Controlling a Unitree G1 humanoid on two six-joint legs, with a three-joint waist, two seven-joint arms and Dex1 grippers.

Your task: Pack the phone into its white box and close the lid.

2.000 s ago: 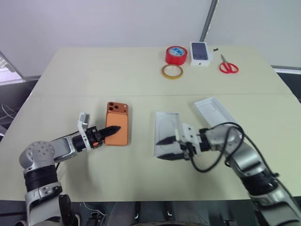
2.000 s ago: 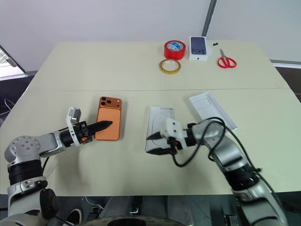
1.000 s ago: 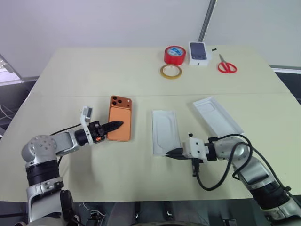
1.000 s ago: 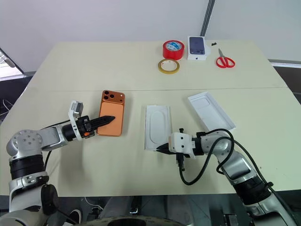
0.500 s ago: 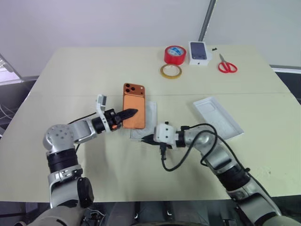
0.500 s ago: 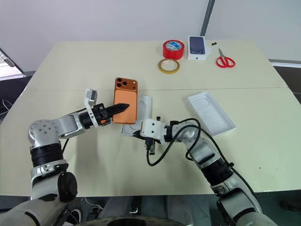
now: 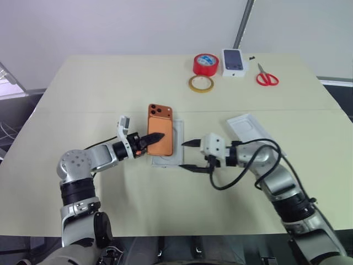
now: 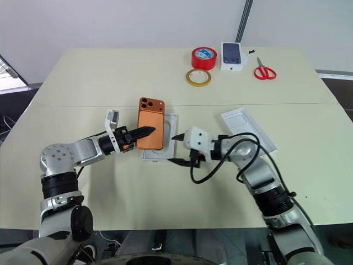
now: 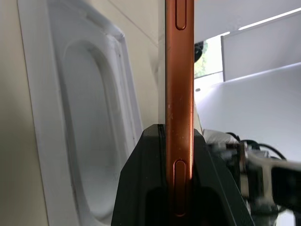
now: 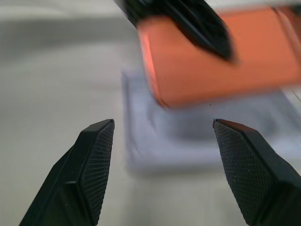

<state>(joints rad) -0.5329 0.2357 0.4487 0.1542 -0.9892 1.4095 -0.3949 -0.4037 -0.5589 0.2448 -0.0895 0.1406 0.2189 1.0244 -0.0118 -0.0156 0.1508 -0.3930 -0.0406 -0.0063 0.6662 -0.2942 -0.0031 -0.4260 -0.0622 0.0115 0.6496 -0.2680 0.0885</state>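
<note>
Midway, my left gripper (image 7: 156,136) clamps the phone (image 7: 160,130) above a white insert (image 7: 175,149); my right gripper (image 7: 191,154) gapes; the lid (image 7: 255,133) lies unfitted.

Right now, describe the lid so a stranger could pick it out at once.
On the beige table, look at the near half on the robot's right, just past the right gripper. The lid lies there askew, open side up. Like the white tray under the orange phone, it is empty and all white.
</note>
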